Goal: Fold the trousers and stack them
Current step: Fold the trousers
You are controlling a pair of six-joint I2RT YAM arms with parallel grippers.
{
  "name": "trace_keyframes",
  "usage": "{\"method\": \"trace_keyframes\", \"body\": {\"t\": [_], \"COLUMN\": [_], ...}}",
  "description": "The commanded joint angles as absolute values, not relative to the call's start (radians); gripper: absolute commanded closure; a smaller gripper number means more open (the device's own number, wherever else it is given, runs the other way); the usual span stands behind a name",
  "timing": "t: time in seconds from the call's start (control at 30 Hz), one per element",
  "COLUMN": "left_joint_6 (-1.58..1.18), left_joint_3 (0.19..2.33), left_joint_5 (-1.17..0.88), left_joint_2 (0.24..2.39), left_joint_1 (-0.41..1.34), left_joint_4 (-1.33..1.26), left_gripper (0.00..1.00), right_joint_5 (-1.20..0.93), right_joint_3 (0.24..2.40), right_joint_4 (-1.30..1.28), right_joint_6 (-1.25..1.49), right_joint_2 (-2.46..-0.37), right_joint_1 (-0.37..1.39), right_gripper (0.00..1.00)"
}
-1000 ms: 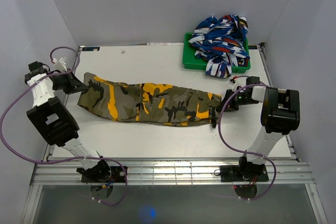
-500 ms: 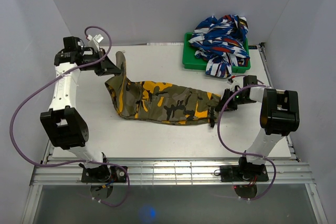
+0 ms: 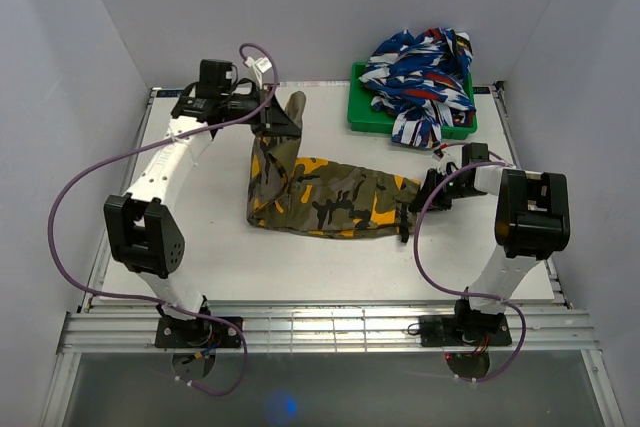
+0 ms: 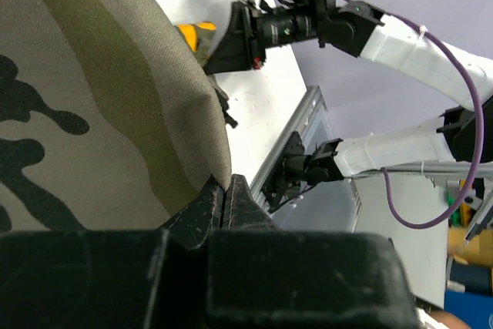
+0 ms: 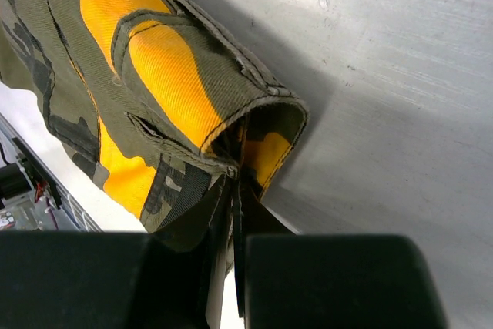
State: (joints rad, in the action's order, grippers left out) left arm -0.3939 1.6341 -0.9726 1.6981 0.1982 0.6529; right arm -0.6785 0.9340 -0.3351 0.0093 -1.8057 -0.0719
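The left gripper (image 4: 226, 190) is found fully closed on an edge of the trousers (image 3: 330, 197), with the cloth pinched between the jaws and hanging away from them in a taut sheet. The right gripper (image 5: 233, 190) is likewise closed, clamped on a doubled edge at the opposite end of the garment, low against the table (image 3: 300, 257). Between the two claws the trousers are laid lengthwise. The part nearest the right claw is flat on the surface, while the end at the left claw is held raised above the table and inclined toward the right claw. The first fold is judged to be under way and not completed. The raised end is not yet laid on the rest, further folds are outstanding, and no stacking is done. On the far side of the right claw a green tray (image 3: 362, 117) is noted, carrying a heap of blue, white and red cloth (image 3: 420, 72). It is presumed, not confirmed, to be the stacking place. Only the overhead view shows the full lie of the garment and the tray. Only the wrist views show the pinch at each claw, which is hidden from above by the fingers themselves.
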Motion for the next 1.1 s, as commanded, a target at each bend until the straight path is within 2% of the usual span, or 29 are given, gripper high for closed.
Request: {"method": "trace_keyframes", "body": {"t": [0.0,0.23,0.67,1.07], "left_joint_6": [-0.492,-0.58,-0.698,-0.767], "left_joint_3": [1.623,1.614,1.652,1.726], "left_joint_5": [-0.956,-0.813,-0.471,-0.39], "left_joint_2": [1.7,1.77,1.977,2.129], "left_joint_1": [0.306,0.461,0.69,0.788], "left_joint_4": [0.511,0.388,0.394,0.296], "left_gripper": [1.0,1.0,1.0,1.0], "right_joint_5": [-0.483,-0.492,-0.505,-0.505], "right_joint_3": [0.907,0.913,0.893,0.881], "right_joint_4": [-0.279,-0.279,-0.262,-0.253], "right_joint_6": [-0.029,-0.025,-0.031,-0.029], "right_joint_2": [-1.841,-1.844,-1.833,-1.825], "right_joint_1": [-0.052,-0.048,-0.046,-0.04], "right_gripper": [0.92,0.92,0.92,0.92]}}
